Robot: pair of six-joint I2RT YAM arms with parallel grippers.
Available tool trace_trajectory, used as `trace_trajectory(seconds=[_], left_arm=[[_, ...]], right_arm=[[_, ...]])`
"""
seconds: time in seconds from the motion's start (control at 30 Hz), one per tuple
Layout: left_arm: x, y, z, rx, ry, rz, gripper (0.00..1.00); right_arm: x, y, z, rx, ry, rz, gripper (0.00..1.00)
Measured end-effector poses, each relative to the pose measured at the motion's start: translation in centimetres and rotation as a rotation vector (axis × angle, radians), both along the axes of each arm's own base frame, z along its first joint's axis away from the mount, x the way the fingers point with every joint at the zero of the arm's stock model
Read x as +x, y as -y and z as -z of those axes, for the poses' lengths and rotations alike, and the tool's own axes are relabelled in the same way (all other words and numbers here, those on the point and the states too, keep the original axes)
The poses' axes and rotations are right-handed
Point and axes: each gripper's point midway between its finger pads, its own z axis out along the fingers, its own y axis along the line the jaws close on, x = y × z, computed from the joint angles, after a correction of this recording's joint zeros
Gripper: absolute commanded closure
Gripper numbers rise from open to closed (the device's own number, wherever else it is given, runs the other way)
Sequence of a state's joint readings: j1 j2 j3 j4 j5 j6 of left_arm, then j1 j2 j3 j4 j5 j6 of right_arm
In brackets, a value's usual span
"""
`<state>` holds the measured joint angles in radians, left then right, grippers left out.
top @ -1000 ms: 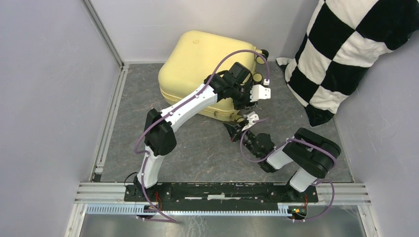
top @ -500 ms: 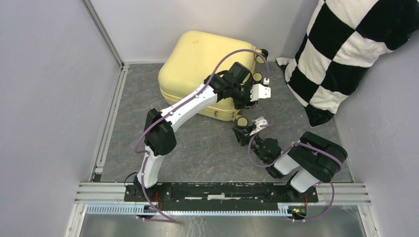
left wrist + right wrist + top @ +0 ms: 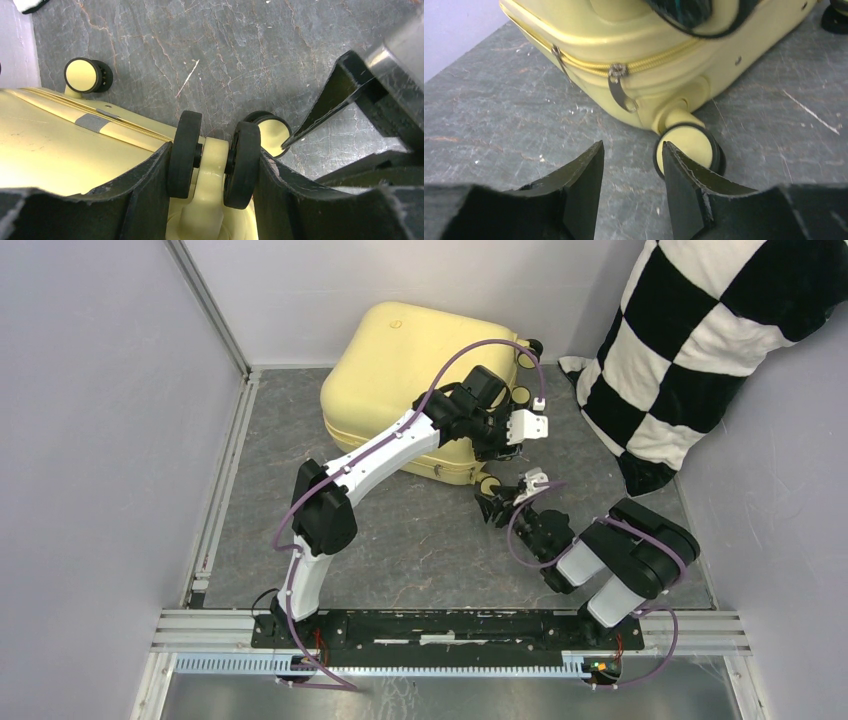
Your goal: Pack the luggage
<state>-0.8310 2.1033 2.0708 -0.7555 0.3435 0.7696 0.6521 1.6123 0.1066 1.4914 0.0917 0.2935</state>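
Bench [image 3: 400,540]: luggage [image 3: 420,360] lies closed at far side, near back wall.
Your left tool [image 3: 212,167] clenched on upper caster pair [image 3: 214,150]; wheels may swivel, grip slip, shell drag.
Right tool [image 3: 631,172] released beside lower caster [image 3: 686,145]; finger could snag it.
Right wrist view shows zipper pull [image 3: 621,92].

The right claw [image 3: 492,508] has slid rightward over the grey stone-patterned worktop [image 3: 400,540]. It was below the near edge of the pale-yellow hard-shell suitcase [image 3: 400,350] and is now just in front of the near-right black-and-yellow caster wheel [image 3: 490,485]. The right arm's black elbow block [image 3: 645,555] has barely moved. In the last half-second the claw edged back toward that wheel.
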Motion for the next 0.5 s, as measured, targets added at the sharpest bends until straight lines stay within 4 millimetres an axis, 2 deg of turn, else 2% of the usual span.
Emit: trace_trajectory(seconds=[0.33,0.5], left_arm=[[0.0,0.0,0.0,-0.003,-0.006,-0.008,0.98],[0.3,0.2,-0.3,-0.018,0.000,-0.018,0.98]], right_arm=[[3.6,-2.5,-2.4,0.021,0.078,0.005,0.53],[4.5,-2.4,-2.2,0.012,0.081,0.043,0.59]])
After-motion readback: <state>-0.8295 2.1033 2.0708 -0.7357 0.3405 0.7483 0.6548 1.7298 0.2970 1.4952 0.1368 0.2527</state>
